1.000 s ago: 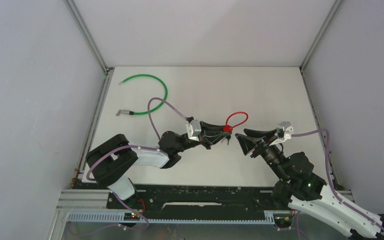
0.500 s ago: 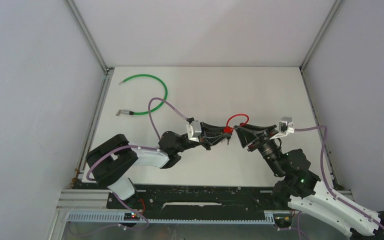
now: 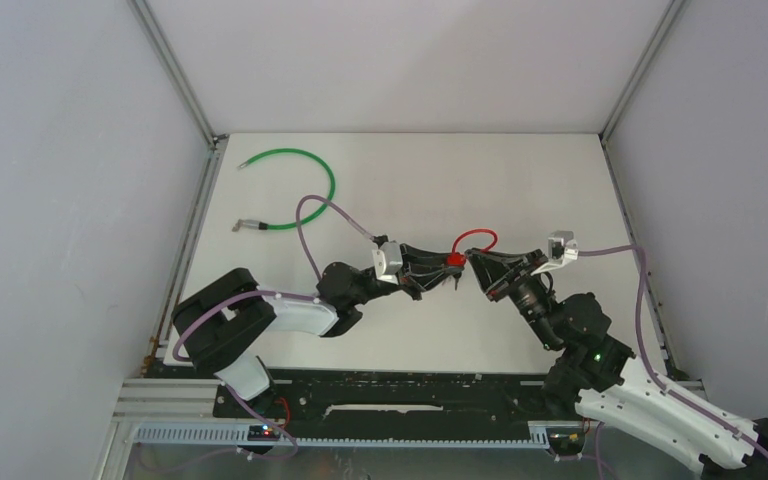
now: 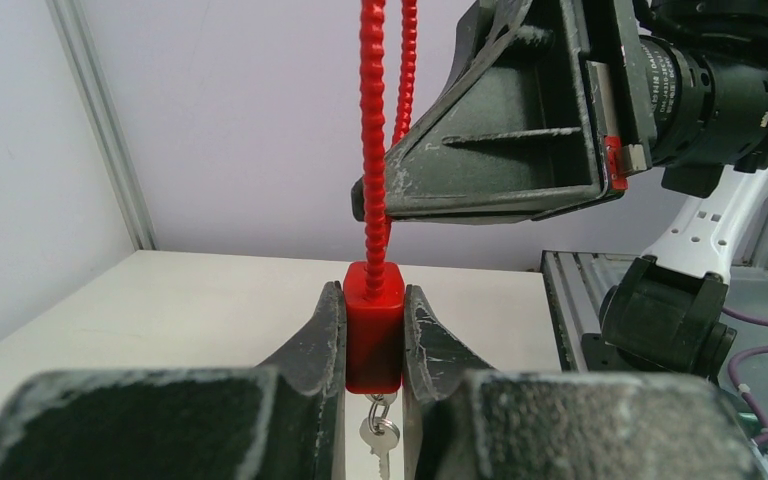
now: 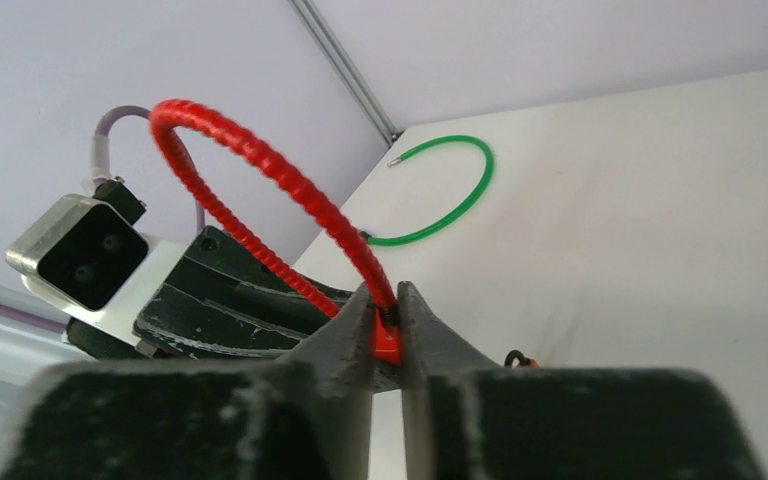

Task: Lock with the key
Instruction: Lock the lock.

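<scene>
Now seating the cable, key turn comes next

My left gripper (image 4: 373, 335) is clamped on the red lock body (image 4: 372, 292), which stands upright between its fingers. The key (image 4: 378, 447) dangles just below them. My right gripper (image 5: 385, 312) is pinched shut on the red cable (image 5: 260, 165) right where it meets the body, just beyond the left fingertips.

I judge this to be the step of pressing the cable end home. Next I need to let go with the right, come in beneath the left fingers and take the small key squarely. It hangs loose, so it may swing away from me.
</scene>
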Tool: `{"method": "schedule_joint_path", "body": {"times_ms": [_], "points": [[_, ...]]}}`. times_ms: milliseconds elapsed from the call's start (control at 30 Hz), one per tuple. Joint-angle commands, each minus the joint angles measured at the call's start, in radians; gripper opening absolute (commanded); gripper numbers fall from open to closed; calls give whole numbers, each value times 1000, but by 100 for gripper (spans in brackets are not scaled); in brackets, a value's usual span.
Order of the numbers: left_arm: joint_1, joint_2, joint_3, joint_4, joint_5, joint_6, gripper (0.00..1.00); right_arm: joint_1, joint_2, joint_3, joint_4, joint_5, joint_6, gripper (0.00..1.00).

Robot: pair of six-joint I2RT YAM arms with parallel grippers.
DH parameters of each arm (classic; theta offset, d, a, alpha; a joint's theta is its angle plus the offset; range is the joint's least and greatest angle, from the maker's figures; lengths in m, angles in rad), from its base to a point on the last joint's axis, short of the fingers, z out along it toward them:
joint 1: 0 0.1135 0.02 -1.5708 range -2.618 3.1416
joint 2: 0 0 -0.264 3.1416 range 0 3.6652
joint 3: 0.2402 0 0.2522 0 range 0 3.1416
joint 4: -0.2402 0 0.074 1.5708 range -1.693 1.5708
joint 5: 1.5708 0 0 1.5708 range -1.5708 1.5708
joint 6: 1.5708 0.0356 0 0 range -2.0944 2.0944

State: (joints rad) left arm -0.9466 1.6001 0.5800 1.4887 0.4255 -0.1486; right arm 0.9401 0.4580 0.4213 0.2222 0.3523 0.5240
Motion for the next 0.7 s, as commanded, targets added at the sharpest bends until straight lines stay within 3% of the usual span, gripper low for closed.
{"method": "schedule_joint_path", "body": {"times_ms": [0,67,433,667], "points": [[-4,-35,50,102,-2,21,0,-4,4,2,31,-19,3,9],[-5,-35,51,103,-3,20,0,-4,5,3,32,-23,-8,0],[-4,-22,63,102,-14,15,0,25,121,109,-49,-102,-243,0],[-4,-23,64,102,-17,16,0,167,229,215,-184,59,-460,0]]}}
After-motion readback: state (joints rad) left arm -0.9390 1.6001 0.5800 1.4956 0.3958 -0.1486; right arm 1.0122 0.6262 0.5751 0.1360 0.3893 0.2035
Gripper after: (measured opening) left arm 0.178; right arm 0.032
